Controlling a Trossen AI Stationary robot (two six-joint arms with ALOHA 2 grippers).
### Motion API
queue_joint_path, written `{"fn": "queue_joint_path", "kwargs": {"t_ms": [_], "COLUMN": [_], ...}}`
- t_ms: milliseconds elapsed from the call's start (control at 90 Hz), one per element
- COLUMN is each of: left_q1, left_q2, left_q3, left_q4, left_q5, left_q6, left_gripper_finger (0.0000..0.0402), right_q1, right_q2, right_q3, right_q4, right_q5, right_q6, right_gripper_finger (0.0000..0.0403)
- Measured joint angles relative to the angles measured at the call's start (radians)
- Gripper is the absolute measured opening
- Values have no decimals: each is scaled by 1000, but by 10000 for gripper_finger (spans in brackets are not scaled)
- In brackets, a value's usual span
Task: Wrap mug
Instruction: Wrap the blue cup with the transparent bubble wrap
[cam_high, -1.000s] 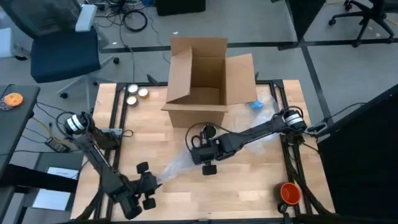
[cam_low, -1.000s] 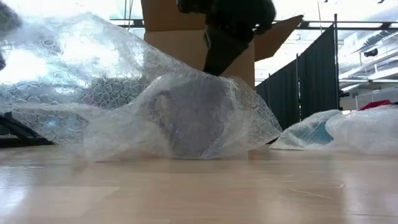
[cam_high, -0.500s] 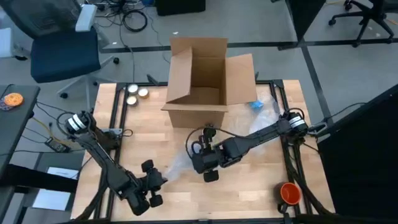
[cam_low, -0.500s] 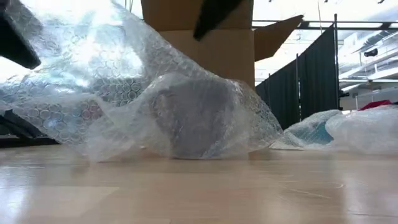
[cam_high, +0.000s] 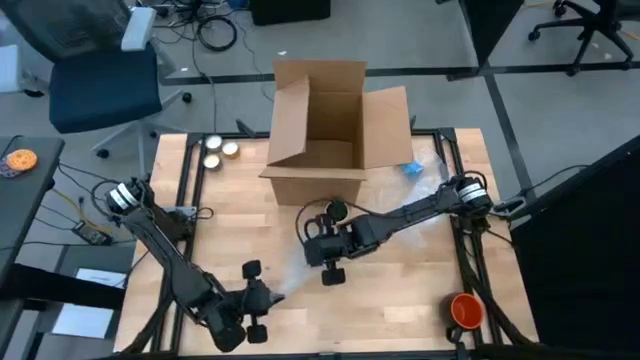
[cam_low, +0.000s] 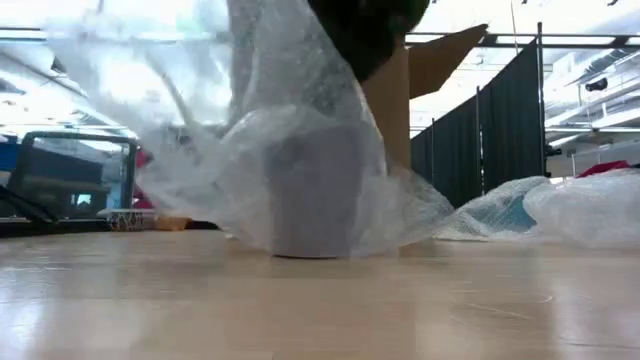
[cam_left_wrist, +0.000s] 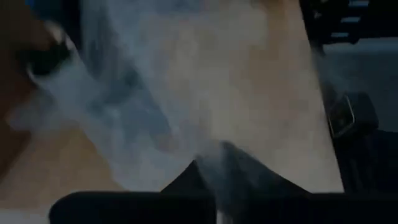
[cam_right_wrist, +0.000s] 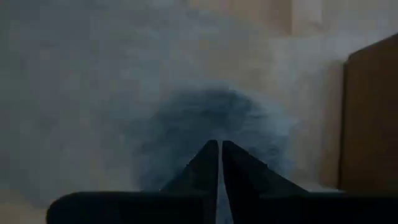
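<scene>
The mug (cam_low: 312, 190) stands upright on the table, a dark shape under a clear bubble wrap sheet (cam_low: 250, 90). From above it is hidden beneath my right gripper (cam_high: 325, 252), which is shut above it. My left gripper (cam_high: 258, 303) is near the table's front edge, left of the mug, and shut on the sheet's near end (cam_high: 277, 292). From the mug the sheet rises steeply, out of the low view's top. In the right wrist view the mug (cam_right_wrist: 211, 115) shows blurred through the wrap. My left gripper pinches the bubble wrap's near end (cam_left_wrist: 208, 163) between its two fingers, held up off the table. The sheet runs from there to the mug, drawn up rather than lying flat. My right gripper is shut on the wrap (cam_right_wrist: 219, 138) over the mug, coming from above. The wrap hides the exact spot.
An open cardboard box (cam_high: 322, 130) stands at the far middle. Two round tins (cam_high: 220, 148) sit far left and an orange object (cam_high: 466, 310) near right. More bubble-wrapped bundles (cam_low: 560, 210) lie at the right.
My left gripper has gone toward the table's right, nearer the mug, keeping hold of the wrap's end. The sheet's spread-out left part has lifted off the table and gathered into a steep upright fold beside the mug. The mug has stayed in place.
</scene>
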Motion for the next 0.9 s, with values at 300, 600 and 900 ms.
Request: {"fn": "queue_joint_path", "kwargs": {"t_ms": [300, 600, 900], "left_q1": [78, 160, 232], "left_q2": [0, 0, 0], "left_q3": [14, 14, -22], "left_q4": [90, 183, 203], "left_q5": [-5, 1, 4], "left_q6": [153, 231, 218], "left_gripper_finger": [0, 0, 0], "right_q1": [-2, 18, 38], "right_q2": [0, 0, -10], "right_q3": [-93, -118, -15], "right_q4": [98, 176, 46], "right_q5": [-80, -134, -93], "right_q6": [26, 25, 12], "right_gripper_finger": [0, 0, 0]}}
